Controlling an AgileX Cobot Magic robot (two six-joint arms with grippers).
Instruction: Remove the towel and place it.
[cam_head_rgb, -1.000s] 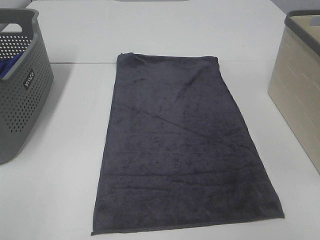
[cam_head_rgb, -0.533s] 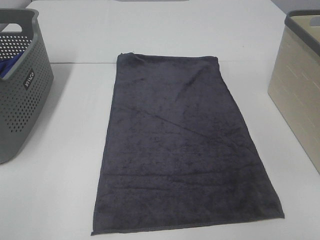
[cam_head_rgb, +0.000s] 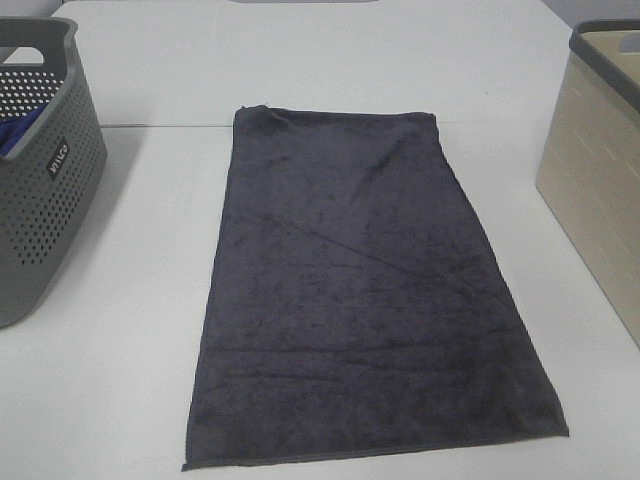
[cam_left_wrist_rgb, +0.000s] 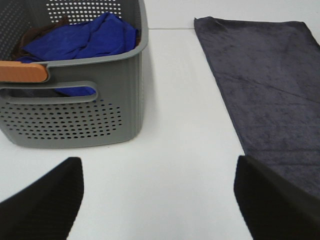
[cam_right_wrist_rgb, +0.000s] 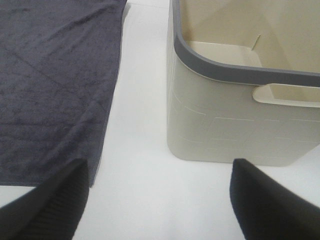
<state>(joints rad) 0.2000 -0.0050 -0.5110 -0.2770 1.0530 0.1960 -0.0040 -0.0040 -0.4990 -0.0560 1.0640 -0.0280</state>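
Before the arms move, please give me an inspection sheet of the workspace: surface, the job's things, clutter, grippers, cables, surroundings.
Surface: white table, with a seam line across it at the towel's far edge.
Job's things: towel lies spread flat between the two baskets, with faint creases.
Clutter: grey perforated basket on the left holds a blue cloth; beige basket on the right, its visible interior empty.
Grippers: left gripper open, holding nothing; right gripper open, holding nothing.
Cables: nothing seen.
Surroundings: nothing seen beyond the table.

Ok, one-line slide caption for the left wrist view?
Open left gripper above the white table, between grey basket holding blue cloth and flat charcoal towel.
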